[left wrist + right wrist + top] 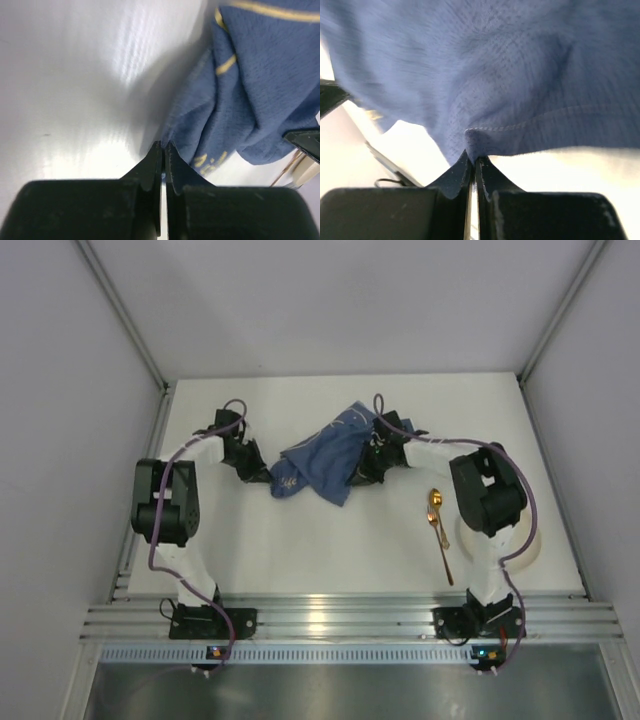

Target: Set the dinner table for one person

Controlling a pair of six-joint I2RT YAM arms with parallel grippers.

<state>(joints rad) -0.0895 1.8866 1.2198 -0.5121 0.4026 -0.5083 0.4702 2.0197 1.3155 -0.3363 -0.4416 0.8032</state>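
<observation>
A crumpled blue cloth (pixel 325 460) with pale line drawings lies at the middle of the dinner table (pixel 300 550), a matte white top. My left gripper (pixel 262 478) is at the cloth's left end. In the left wrist view its jaws (pixel 164 145) are pressed together at the cloth's (pixel 250 100) lower edge, pinching it. My right gripper (pixel 362 475) is at the cloth's right side. The right wrist view has that gripper (pixel 474 159) shut on a hemmed fold of the cloth (pixel 495 65), which fills the view above it.
A gold spoon (pixel 438 530) lies on the white top to the right, beside the right arm, handle toward the near edge. A ribbed aluminium rail (pixel 350 618) runs along the near edge. Grey walls close in the back and both sides.
</observation>
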